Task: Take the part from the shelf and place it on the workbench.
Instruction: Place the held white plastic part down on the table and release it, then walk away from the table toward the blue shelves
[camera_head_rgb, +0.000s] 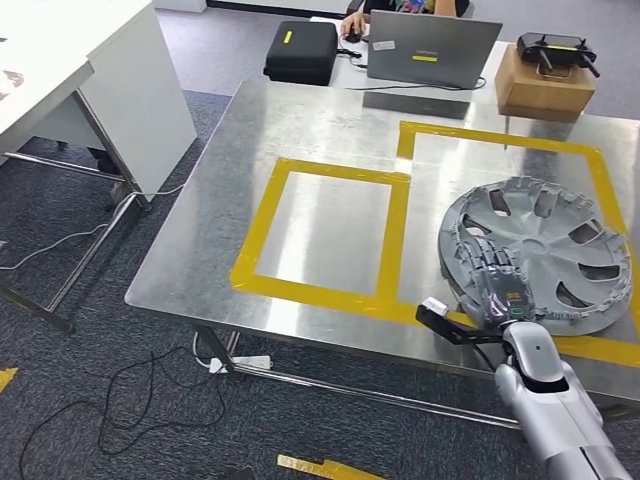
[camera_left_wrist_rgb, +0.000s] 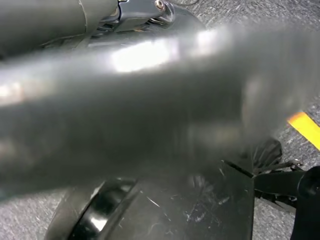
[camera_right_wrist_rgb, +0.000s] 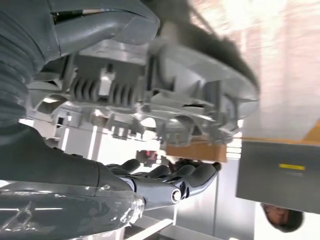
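Part (camera_head_rgb: 540, 250), a grey wheel cover, was tipped up over workbench (camera_head_rgb: 211, 230) inside right yellow-taped square, at twelve o'clock from right hand (camera_head_rgb: 494, 280); gripped at near rim, fingers over, thumb under.

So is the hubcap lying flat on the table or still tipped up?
Tipped. The hubcap has its near edge raised in the right hand; the right wrist view shows the thumb beneath it. Whether its far edge touches the table, cannot tell.

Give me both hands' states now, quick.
Left hand: cannot be told; its wrist view is a blur.
Right hand: holding the grey wheel cover by its near rim, over the metal table.
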